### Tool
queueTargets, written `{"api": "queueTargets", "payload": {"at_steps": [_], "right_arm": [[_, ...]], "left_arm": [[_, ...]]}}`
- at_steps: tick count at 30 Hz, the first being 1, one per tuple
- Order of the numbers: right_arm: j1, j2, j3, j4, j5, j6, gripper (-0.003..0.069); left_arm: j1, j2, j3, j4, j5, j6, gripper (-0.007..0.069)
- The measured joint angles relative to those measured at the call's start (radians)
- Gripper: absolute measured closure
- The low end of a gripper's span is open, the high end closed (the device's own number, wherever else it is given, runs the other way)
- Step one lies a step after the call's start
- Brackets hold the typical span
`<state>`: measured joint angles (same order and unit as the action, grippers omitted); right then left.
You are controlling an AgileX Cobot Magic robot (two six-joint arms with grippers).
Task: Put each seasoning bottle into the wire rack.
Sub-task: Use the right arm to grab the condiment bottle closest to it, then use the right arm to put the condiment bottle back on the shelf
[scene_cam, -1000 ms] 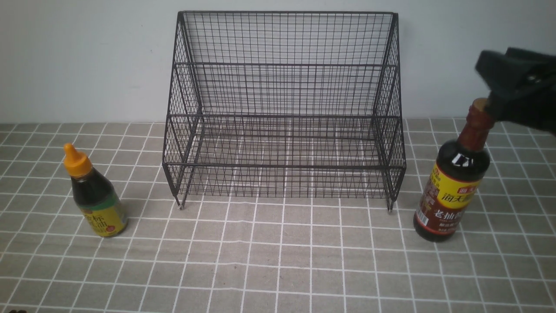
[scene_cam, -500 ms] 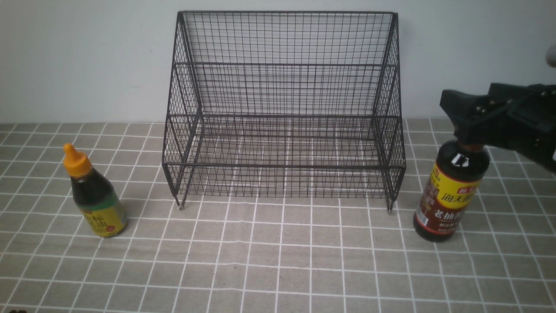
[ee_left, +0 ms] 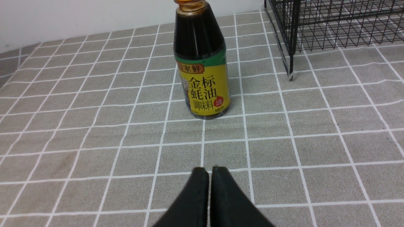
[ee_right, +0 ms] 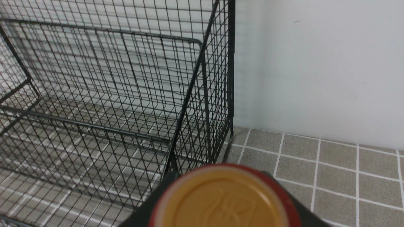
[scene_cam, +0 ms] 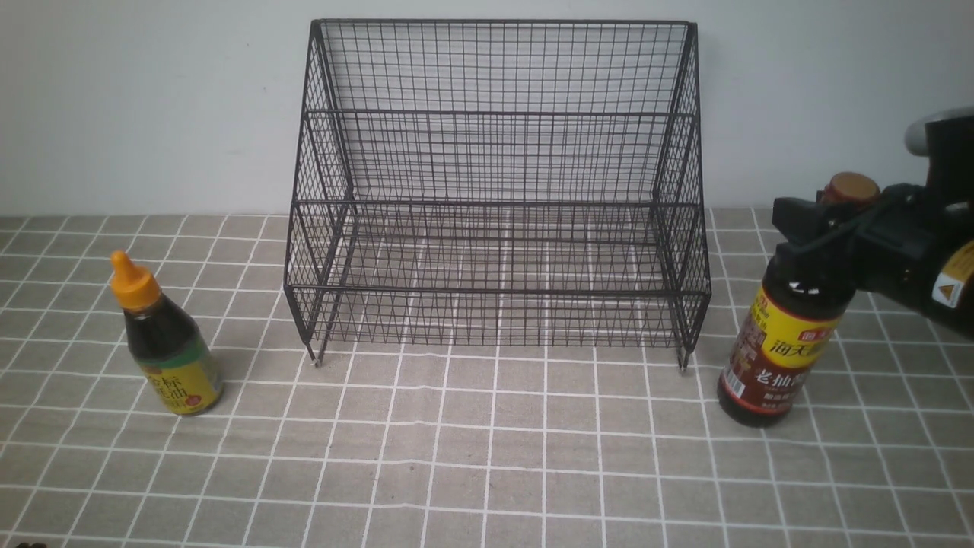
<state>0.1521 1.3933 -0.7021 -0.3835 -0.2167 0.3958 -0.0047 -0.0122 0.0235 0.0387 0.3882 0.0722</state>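
Evidently, the right gripper (scene_cam: 825,222) straddled the neck of the tall dark-liquid bottle with brown-red cap (scene_cam: 791,342), standing just right of the dark wire-mesh rack (scene_cam: 494,114); whether it gripped, I couldn't tell. It needed a firm squeeze before lifting.

The matte black right gripper (scene_cam: 820,219) is pictured, a yellow triangle-marked sticker (scene_cam: 952,285) and silver-grey rounded housing (scene_cam: 918,134) borne behind it; the black left gripper (ee_left: 209,172) is tapered.

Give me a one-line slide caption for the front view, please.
Right gripper straddles the tall bottle at its neck beside the empty wire rack; the short bottle stands at left.
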Motion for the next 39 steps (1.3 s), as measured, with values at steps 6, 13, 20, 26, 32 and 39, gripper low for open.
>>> {"api": "queueTargets", "payload": {"at_steps": [6,13,20,26,32,39], "right_arm": [[0.000,-0.138,-0.022,-0.044,0.077,-0.012,0.0390],[0.036,-0.228,-0.207,-0.134,0.072,-0.011,0.0390],[0.089,-0.120,-0.373,-0.154,0.063,0.028,0.0390],[0.123,0.048,-0.503,-0.170,0.035,0.083,0.0391],[0.130,0.218,-0.648,-0.181,-0.047,0.095,0.0391],[0.130,0.327,-0.733,-0.187,-0.080,0.099,0.0391]], "left_arm": [[0.000,0.000,0.000,0.000,0.000,0.000,0.0631],[0.000,0.000,0.000,0.000,0.000,0.000,0.0631],[0.000,0.000,0.000,0.000,0.000,0.000,0.0631],[0.000,0.000,0.000,0.000,0.000,0.000,0.0631],[0.000,0.000,0.000,0.000,0.000,0.000,0.0631],[0.000,0.000,0.000,0.000,0.000,0.000,0.0631]]}}
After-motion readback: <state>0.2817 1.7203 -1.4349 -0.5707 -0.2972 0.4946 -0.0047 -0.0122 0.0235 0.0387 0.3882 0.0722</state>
